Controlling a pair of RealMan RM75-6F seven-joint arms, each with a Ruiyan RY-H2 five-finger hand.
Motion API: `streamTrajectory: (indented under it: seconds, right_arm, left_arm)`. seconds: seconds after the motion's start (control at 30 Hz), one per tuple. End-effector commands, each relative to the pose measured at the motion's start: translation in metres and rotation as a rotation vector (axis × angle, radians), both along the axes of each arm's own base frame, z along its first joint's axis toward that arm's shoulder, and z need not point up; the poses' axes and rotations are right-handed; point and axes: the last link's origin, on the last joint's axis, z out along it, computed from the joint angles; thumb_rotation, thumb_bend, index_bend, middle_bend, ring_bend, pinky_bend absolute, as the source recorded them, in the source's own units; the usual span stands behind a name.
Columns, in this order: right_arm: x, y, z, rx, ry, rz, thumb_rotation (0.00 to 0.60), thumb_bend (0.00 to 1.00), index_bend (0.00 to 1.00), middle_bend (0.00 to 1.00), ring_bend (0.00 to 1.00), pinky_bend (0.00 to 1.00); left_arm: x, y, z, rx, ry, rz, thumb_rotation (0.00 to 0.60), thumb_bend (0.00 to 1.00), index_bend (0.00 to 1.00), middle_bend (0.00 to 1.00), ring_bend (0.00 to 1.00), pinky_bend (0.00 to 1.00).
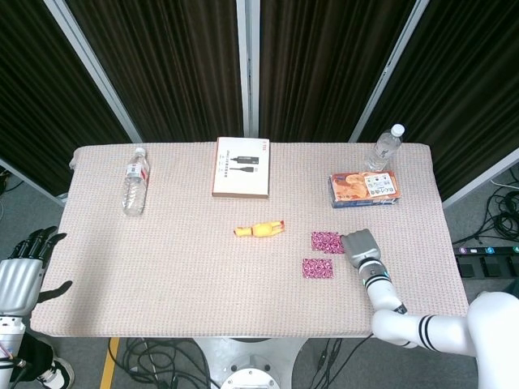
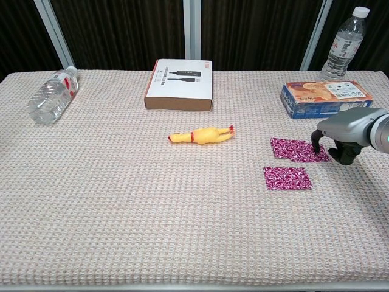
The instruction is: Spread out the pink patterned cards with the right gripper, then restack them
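— While our right hand [image 2: 341, 135] sits low over the counter [image 2: 121, 201], where are its fingers [image 2: 316, 145]?

— In the chest view we see them curled downward, dark tips at the cloth. One tip rests on the right edge of the upper card [image 2: 296, 149]. Nothing is gripped between them; we press rather than hold. From the head view the back of our right hand [image 1: 360, 245] covers the tips, so that view tells us nothing about their spread.

— And our left hand [image 1: 23, 271]?

— It hangs off the left edge of the counter, fingers apart and holding nothing.

— How do the pink patterned cards lie?

— We count two patches flat on the cloth, right of centre. The upper card has its long axis running left to right, its right end under our fingertip. The lower card [image 2: 287, 177] lies just in front of it, nearer us, long axis also left to right, set slightly to the left. A narrow strip of cloth shows between them, so they are apart. Whether either patch is more than one card we cannot tell.

— What else do we see?

— A yellow rubber chicken [image 2: 202, 135] lies to the cards' left, head pointing left. A blue box [image 2: 326, 98] sits behind our right hand, with an upright bottle [image 2: 344, 44] beyond it.
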Motion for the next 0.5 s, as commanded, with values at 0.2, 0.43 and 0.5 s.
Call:
streamTrajectory:
  seconds: [0.2, 0.43, 0.5]
  right_arm:
    - [0.01, 0.0, 0.001, -0.005, -0.035, 0.027, 0.6, 0.61, 0.29, 1.0, 0.84, 0.8]
    - [0.023, 0.001, -0.008, 0.004, -0.065, 0.052, 0.6, 0.61, 0.26, 1.0, 0.84, 0.8]
    - [0.023, 0.002, -0.012, 0.01, -0.06, 0.049, 0.6, 0.61, 0.26, 1.0, 0.84, 0.8]
  left_arm:
    - [0.0, 0.0, -0.001, -0.003, -0.001, -0.002, 0.6, 0.0, 0.23, 0.22, 0.13, 0.24]
    - [0.0, 0.0, 0.0, 0.0, -0.002, -0.001, 0.6, 0.0, 0.23, 0.22, 0.13, 0.24]
    - [-0.001, 0.0, 0.001, 0.002, -0.004, 0.0, 0.6, 0.0, 0.23, 0.22, 0.13, 0.24]
